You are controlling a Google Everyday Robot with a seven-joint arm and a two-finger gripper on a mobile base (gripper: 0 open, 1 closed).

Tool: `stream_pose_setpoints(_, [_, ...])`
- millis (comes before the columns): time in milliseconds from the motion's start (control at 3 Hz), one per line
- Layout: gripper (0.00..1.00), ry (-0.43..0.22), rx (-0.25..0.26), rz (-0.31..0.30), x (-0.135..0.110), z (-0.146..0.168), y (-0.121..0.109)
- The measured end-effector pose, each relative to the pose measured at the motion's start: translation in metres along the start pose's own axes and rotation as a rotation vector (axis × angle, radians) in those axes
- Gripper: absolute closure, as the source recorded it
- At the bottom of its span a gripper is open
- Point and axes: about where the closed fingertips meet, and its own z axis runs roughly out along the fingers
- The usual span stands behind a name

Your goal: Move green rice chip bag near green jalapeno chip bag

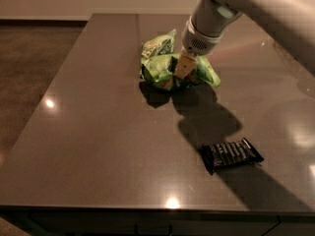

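Note:
The green rice chip bag [160, 73], large, crinkled and lime green, is just above the dark table, casting a shadow below it. My gripper [183, 69] comes down from the upper right and is opening at the bag's middle. The green jalapeno chip bag [157, 45], smaller and darker, lies on the table right behind the rice bag. The two bags overlap in view and look to be touching or nearly so.
A black ribbed snack packet [231, 154] lies on the table [98, 146] at the front right. The table's left edge runs along a brown floor [29, 63]. My arm's shadow falls between the bags and the black packet.

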Motion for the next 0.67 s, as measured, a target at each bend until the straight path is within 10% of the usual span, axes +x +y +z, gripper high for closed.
stream_pose_setpoints(667, [0.0,0.002,-0.005,-0.003,-0.0006,0.0028,0.0015])
